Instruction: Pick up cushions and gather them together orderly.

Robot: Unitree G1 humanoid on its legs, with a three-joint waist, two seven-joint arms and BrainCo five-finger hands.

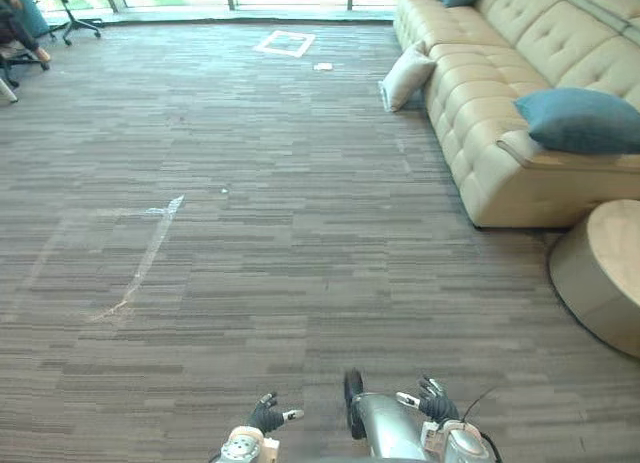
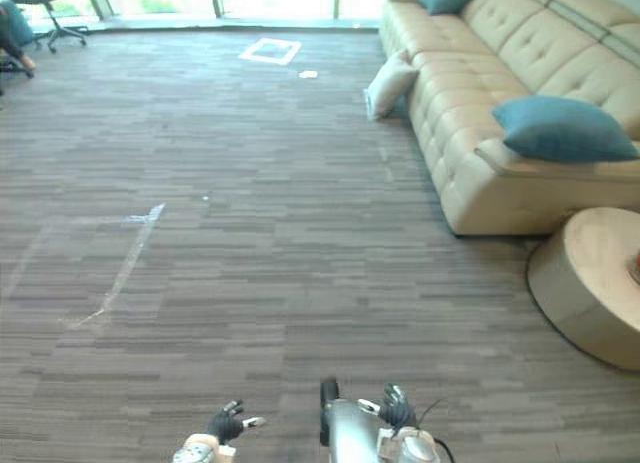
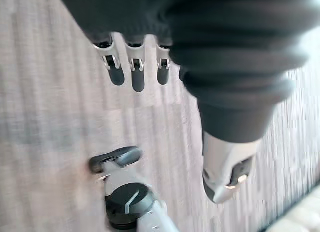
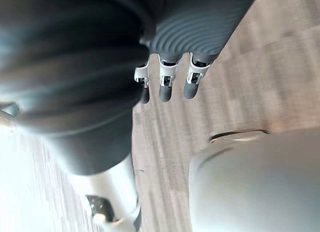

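Cushions sit well away from us in the left eye view: cream cushion on the floor against the sofa upper right, teal cushion on its near end. Left hand and right hand hover at the bottom edge. We reckon walking over could clip the round table at lower right. Left wrist view: fingers hang loose, empty. Right wrist view: fingers relaxed too, touching nothing
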